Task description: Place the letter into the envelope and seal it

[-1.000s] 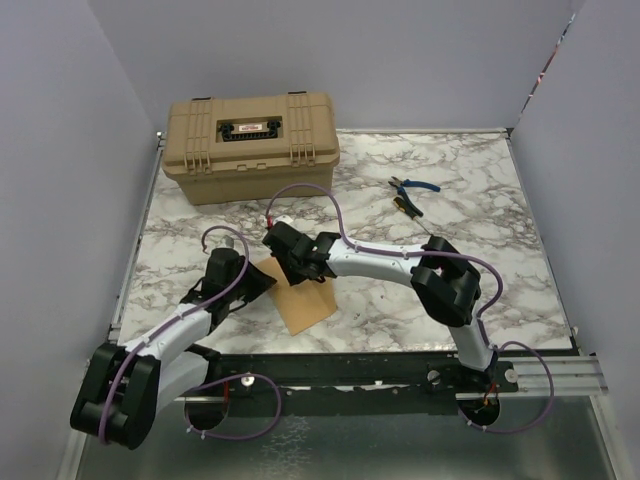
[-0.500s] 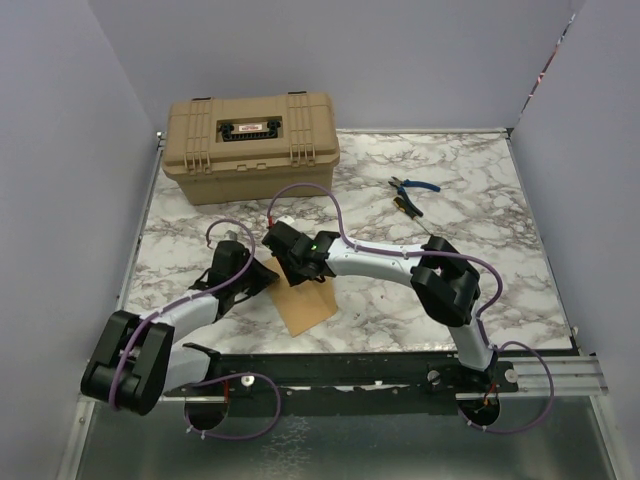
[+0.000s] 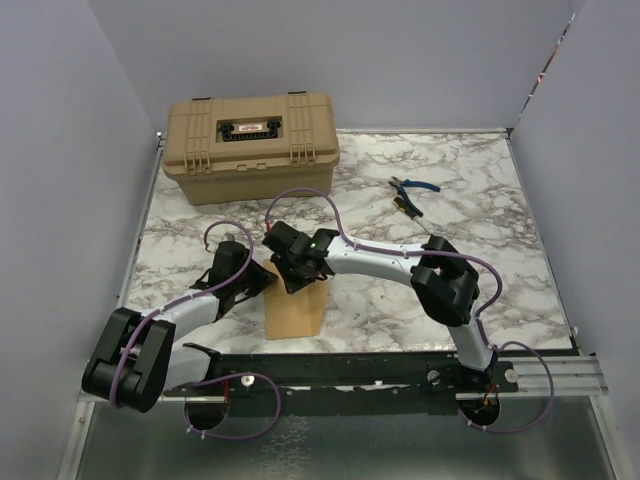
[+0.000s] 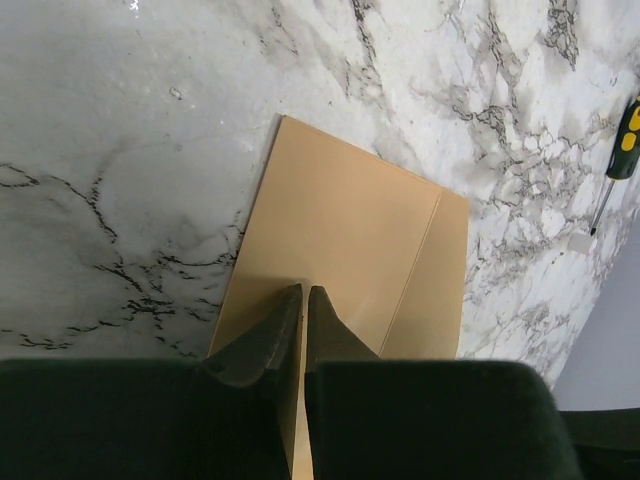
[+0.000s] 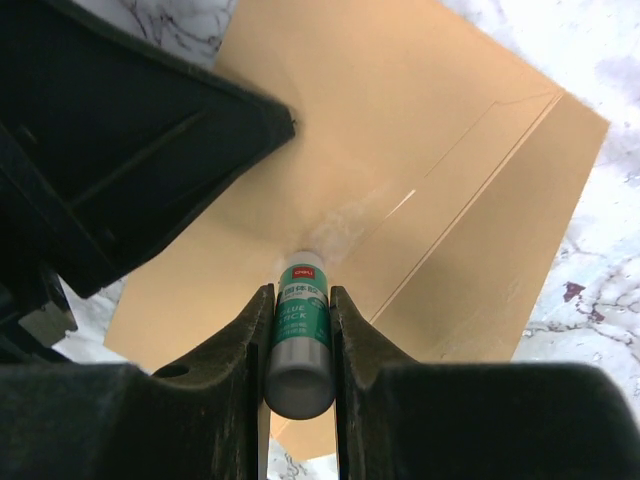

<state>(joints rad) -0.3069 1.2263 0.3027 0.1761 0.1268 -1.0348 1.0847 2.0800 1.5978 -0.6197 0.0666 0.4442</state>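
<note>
The envelope (image 3: 293,312) lies flat on the marble table (image 3: 480,200) near its front edge. No letter shows in any view, so it is probably already inside. Sealing looks under way but unfinished. The left gripper (image 4: 303,292), fingers drawn together, has its tips on the paper; pinning or pinching, I cannot tell. Only the right wrist view shows what the top view hides: the right gripper (image 5: 300,290) clamps a green-labelled glue stick (image 5: 298,340), its tip on a pale smear beside the fold line.

On table (image 3: 480,270), glue stick (image 5: 297,340) atop envelope (image 3: 293,312); case (image 3: 250,145) behind left, pliers (image 3: 418,186) far right.
</note>
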